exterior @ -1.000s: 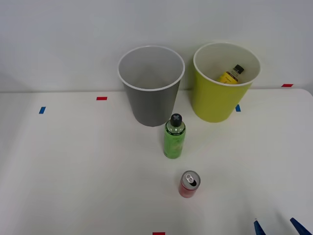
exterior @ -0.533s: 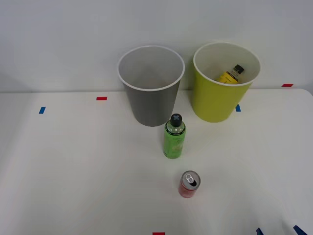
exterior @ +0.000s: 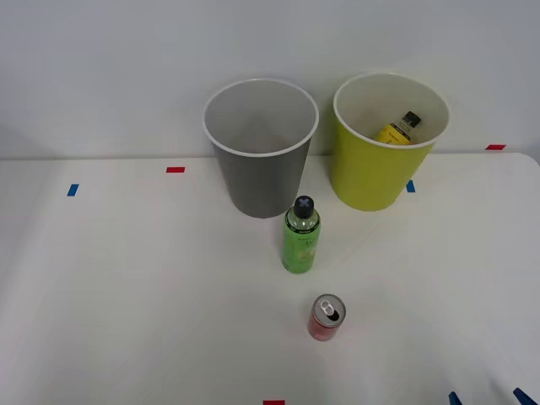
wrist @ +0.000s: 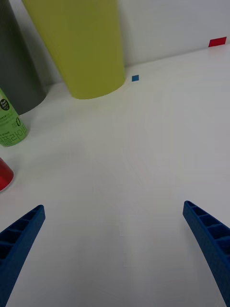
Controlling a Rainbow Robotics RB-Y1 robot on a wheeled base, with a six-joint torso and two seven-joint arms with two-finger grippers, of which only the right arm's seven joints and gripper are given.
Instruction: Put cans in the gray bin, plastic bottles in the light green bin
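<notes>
A short red can with a silver top stands on the white table, with a green black-capped bottle upright just behind it. Farther back stand the gray bin and the light green bin; a yellow bottle lies inside the light green one. My right gripper is over the table's near right part, open, holding nothing, well to the right of the can. In the wrist view its blue fingers spread wide over bare table, with the can, green bottle, light green bin and gray bin ahead.
Small red tape marks and blue tape marks dot the table. A pale wall rises right behind the bins. The table's right edge runs well to the right of my gripper.
My right gripper has drawn back toward the near right corner, so less of its fingertips shows in the front view. The can, bottles and bins have not moved.
</notes>
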